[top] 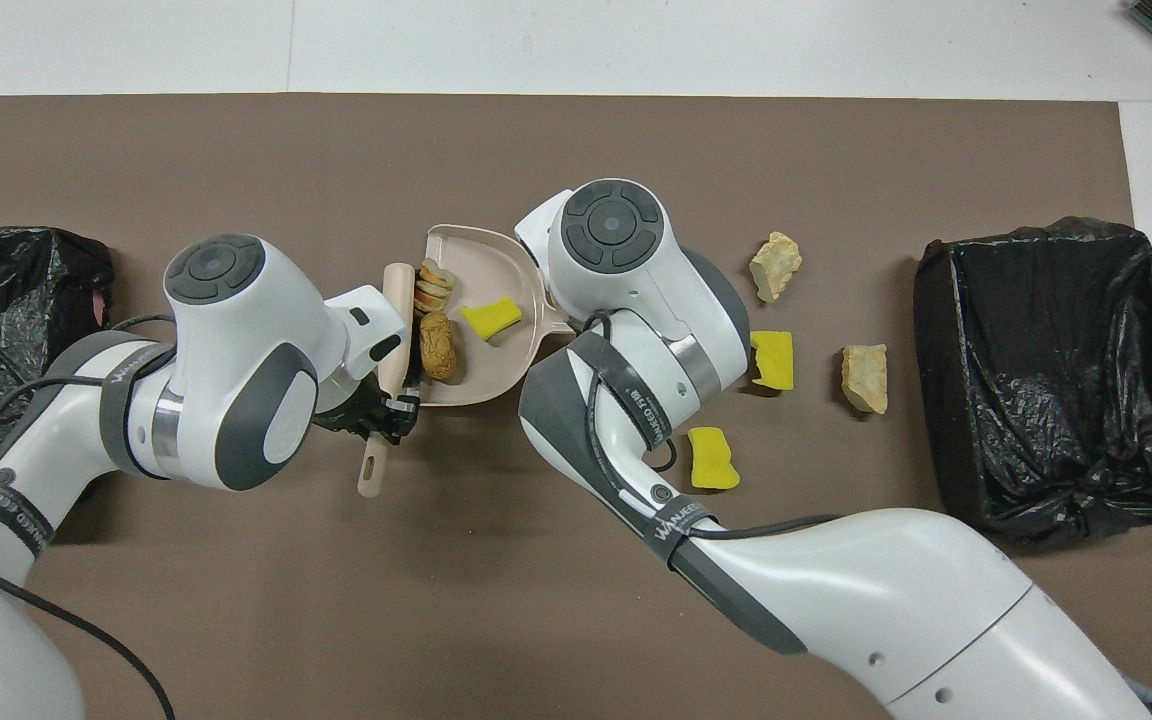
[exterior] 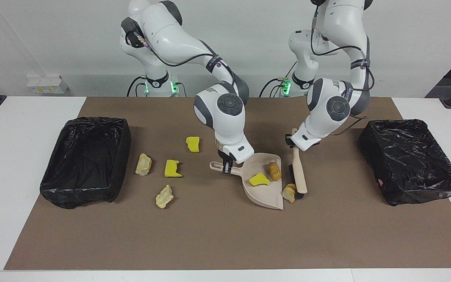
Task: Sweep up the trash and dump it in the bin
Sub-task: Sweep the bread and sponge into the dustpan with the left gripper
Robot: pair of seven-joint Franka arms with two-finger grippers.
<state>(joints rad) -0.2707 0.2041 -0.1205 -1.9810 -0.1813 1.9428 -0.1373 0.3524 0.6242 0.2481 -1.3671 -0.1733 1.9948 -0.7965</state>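
Inspector: Dustpan (exterior: 262, 188) lies flat on the brown mat (exterior: 217, 243), mouth toward the left arm's end. Your right gripper (exterior: 227, 163) is clamped on its handle, which points to nine o'clock in the facing view, pinning it against the sweep.

Operator: And the brush (exterior: 298, 174)?

Inspector: Your left gripper (exterior: 290, 140) is closed on its handle end, bristles down at the pan's lip, pressing a striped bread lump (exterior: 289, 192) across the edge. A brown lump (exterior: 274, 171) and a yellow sponge piece (exterior: 258, 179) are already inside.

Operator: What's left?

Inspector: Four scraps toward the right arm's end: two yellow sponge pieces (exterior: 193, 143) (exterior: 172, 168) and two pale lumps (exterior: 143, 164) (exterior: 164, 196), lying between the pan and the black-lined bin (exterior: 86, 156). A second bin (exterior: 411, 160) sits at three o'clock from the pan. I judge you're mid-sweep, dumping not yet begun.
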